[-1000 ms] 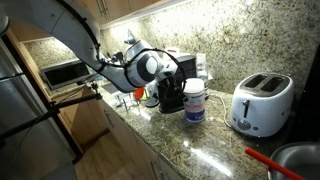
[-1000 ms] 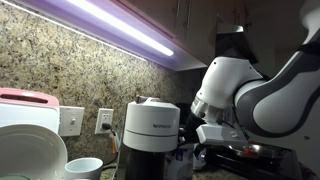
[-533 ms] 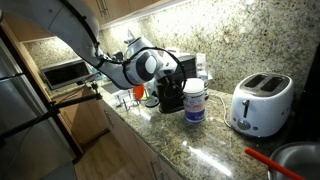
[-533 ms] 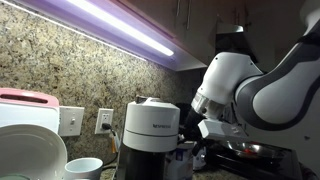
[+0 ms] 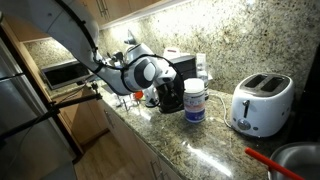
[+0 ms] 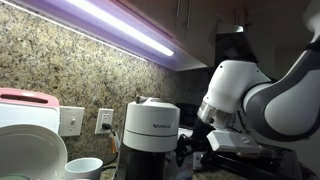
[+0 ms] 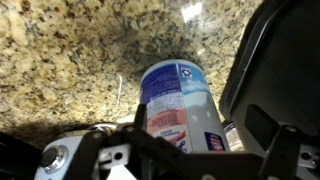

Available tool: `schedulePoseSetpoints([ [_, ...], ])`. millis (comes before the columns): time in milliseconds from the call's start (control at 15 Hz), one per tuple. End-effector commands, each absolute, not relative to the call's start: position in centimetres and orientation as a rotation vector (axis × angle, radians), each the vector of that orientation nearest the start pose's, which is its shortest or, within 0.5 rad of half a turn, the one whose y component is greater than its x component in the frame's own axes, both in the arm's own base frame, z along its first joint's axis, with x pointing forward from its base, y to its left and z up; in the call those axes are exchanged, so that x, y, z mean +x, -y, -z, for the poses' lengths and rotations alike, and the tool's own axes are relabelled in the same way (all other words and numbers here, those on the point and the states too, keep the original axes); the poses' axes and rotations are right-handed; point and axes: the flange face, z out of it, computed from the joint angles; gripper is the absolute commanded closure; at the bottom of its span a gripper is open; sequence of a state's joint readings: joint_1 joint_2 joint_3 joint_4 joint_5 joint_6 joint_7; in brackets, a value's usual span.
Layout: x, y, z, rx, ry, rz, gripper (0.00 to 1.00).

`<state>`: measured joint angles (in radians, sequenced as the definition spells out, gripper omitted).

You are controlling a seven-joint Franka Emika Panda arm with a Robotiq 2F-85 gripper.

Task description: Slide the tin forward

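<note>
Now, gripper (image 5: 171,93) just beside upright tin (image 5: 195,100), granite counter (image 5: 205,142), fingers fully open.

robot arm (image 6: 250,100) shifted lower and sideways

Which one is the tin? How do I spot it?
Find the speckled granite counter and the white two-slot toaster on it. Next to the toaster stands the small white round tin. It is shorter, with a blue label band.
</note>
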<state>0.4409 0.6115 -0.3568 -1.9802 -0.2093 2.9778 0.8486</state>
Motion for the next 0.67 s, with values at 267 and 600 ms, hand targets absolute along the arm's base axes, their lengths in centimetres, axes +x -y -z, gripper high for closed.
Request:
schedulePoseSetpoints([
  [267, 62.7, -5.7, -21.9, -2.973, -0.682, 0.923, 0.0],
  [600, 65.2, -7.5, -22.6, -2.875, -0.583, 1.084, 0.0],
])
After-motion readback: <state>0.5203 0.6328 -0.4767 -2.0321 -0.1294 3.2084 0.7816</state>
